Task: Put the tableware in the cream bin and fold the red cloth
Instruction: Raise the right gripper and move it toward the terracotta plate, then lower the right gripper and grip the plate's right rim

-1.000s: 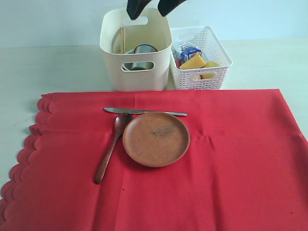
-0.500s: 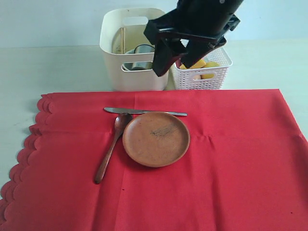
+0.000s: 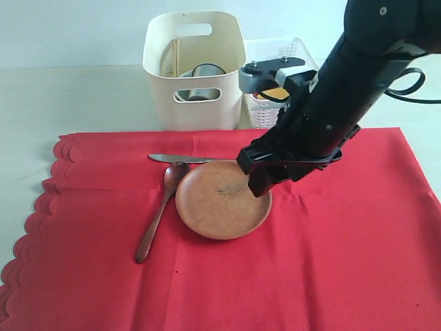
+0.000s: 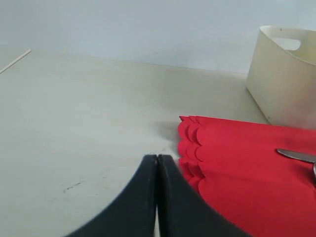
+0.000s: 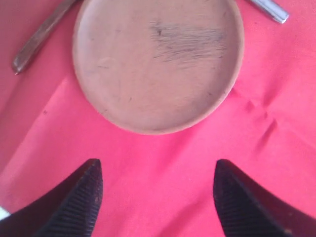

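Round brown plate (image 3: 222,200) lies flat on the red cloth (image 3: 331,262), a little to 9 o'clock of the cloth's middle in the exterior view, empty, a dark scuff on its face. Dark wooden spoon (image 3: 157,214) lies at the plate's 9 o'clock, bowl end near the rim. Slim metal knife (image 3: 186,159) lies crosswise at 12 o'clock, just beside the plate's far rim. Right gripper (image 5: 158,165) hangs over the plate's 2 o'clock edge. The jaws are spread wide, though much narrower than the plate, and grasp nothing. In the right wrist view both ribbed fingers (image 5: 79,202) sit over bare red cloth just short of the plate's rim. The tips do not touch the cloth. Left gripper (image 4: 157,160) is clenched, jaws pressed together with nothing between them, over the bare table (image 3: 69,96) just off the cloth's scalloped edge. Cream bin (image 3: 196,110) stands at the plate's 12 o'clock, beyond the cloth's far edge. A steel cup (image 3: 207,71) and wooden chopsticks (image 3: 175,56) show inside it. White lattice basket (image 3: 293,47) stands at the bin's 3 o'clock, partly hidden by the right arm.
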Tool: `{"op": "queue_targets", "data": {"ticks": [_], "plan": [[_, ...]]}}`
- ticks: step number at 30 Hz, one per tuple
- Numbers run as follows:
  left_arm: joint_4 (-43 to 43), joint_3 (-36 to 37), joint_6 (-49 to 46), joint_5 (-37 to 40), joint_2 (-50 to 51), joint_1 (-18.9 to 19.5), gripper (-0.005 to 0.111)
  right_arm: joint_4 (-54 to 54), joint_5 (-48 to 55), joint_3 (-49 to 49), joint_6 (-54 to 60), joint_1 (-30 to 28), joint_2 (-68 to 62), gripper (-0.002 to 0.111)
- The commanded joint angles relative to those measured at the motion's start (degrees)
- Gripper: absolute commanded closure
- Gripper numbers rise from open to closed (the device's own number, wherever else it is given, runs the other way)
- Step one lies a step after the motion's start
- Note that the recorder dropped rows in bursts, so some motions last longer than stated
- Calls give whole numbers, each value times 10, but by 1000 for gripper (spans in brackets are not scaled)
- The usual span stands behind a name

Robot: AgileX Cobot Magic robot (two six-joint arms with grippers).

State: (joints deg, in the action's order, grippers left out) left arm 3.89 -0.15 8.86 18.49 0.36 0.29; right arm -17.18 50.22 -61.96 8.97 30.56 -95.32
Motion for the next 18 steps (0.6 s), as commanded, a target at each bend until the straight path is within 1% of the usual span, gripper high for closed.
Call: {"op": "queue_targets", "data": {"ticks": [1,3,4,5,6,7,8,11,18], "plan": [[0,1,1,-2,-4,-4,106,-1,-59,19,5,-7,1,46],[0,1,1,-2,-4,-4,106,-15,-73,19,5,-31,-14,46],[0,1,1,-2,-4,-4,106,-41,-78,19,17,-54,-29,46],[0,1,1,-2,-4,-4,106,-63,-78,19,30,-64,-37,46],[0,1,1,-2,-4,-4,106,-123,-75,19,74,-88,-58,46],[0,1,1,-2,-4,-4,106,-151,-71,19,95,-98,-67,46],[0,1,2,-2,-4,-4,106,-218,-57,19,151,-116,-90,46],[0,1,2,-2,-4,-4,106,-306,-31,16,221,-139,-139,46],[0,1,2,-2,-4,-4,106,-355,-26,16,269,-143,-189,46]]}}
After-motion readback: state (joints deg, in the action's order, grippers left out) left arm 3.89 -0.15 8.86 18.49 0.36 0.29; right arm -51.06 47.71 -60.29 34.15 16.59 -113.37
